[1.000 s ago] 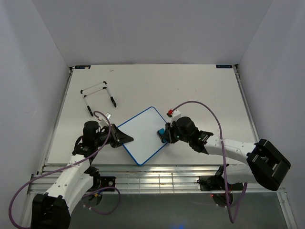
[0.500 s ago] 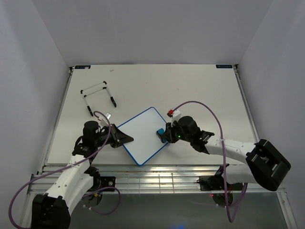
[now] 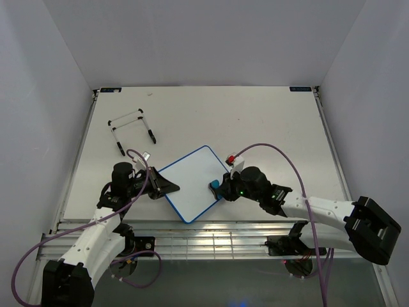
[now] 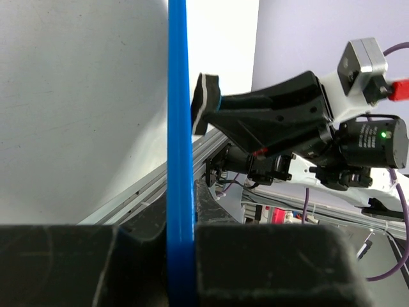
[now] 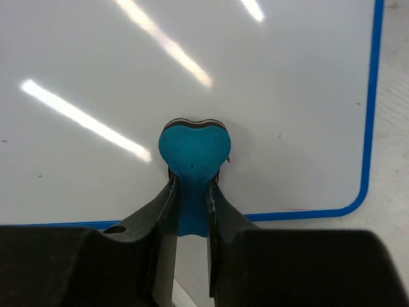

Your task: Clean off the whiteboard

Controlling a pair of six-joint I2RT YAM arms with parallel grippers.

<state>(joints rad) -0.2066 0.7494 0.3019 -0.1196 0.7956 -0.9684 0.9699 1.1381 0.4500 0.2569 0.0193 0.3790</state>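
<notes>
Nearest the arm bases, my left gripper is closed down tight on the whiteboard. Its jaws pinch the blue frame at the board's left edge (in the left wrist view that frame runs straight up between the black fingers). The board is held up over the table close to the near edge, turned on a diagonal, between my two grippers.

On its other side my right gripper is narrowed onto a small blue eraser. It grips the stem, so the rounded, heart-like head sticks out past the fingertips. I see that head on the white surface, just inside the frame and not far from a rounded corner. Its dark felt edge seems to touch the board. Streaks of light reflect off the white face.

Farther back and to the left, well apart from the board, a white-and-black wire stand sits on the table.
</notes>
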